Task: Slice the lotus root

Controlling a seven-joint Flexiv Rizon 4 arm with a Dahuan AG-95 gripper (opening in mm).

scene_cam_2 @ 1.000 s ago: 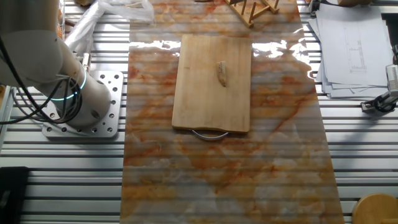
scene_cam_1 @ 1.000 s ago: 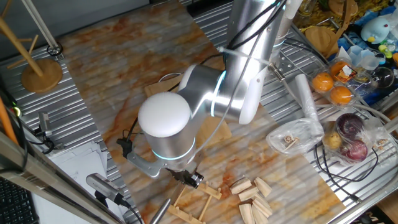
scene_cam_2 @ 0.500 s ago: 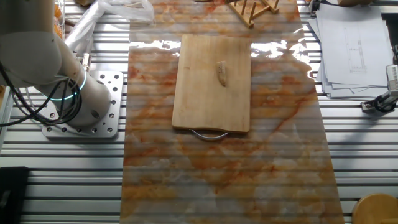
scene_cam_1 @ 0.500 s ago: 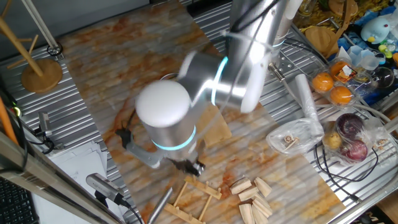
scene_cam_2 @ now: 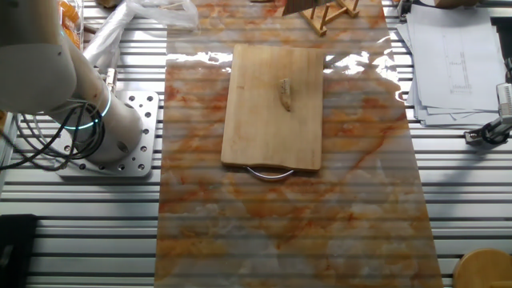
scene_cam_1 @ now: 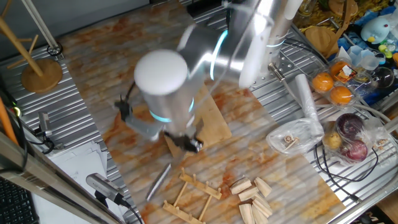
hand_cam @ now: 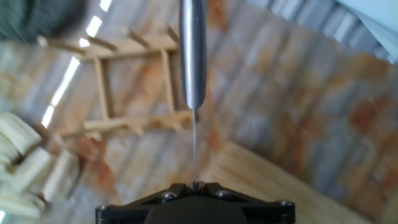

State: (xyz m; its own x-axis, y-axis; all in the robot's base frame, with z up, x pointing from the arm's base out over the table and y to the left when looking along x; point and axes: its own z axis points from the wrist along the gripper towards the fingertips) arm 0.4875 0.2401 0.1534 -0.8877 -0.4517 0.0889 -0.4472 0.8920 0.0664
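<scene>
Hand view, fingers (hand_cam: 194, 185) clamped on knife (hand_cam: 193, 50), lotus root (scene_cam_2: 285, 94) well apart (on board (scene_cam_2: 256, 128)).

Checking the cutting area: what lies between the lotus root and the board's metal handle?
Only bare board: in the other fixed view the lotus root lies alone on the cutting board, nothing before the metal handle.

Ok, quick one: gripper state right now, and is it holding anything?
Gripper: closed on a knife, seen edge-on, handle pointing away from the fingers.
</scene>
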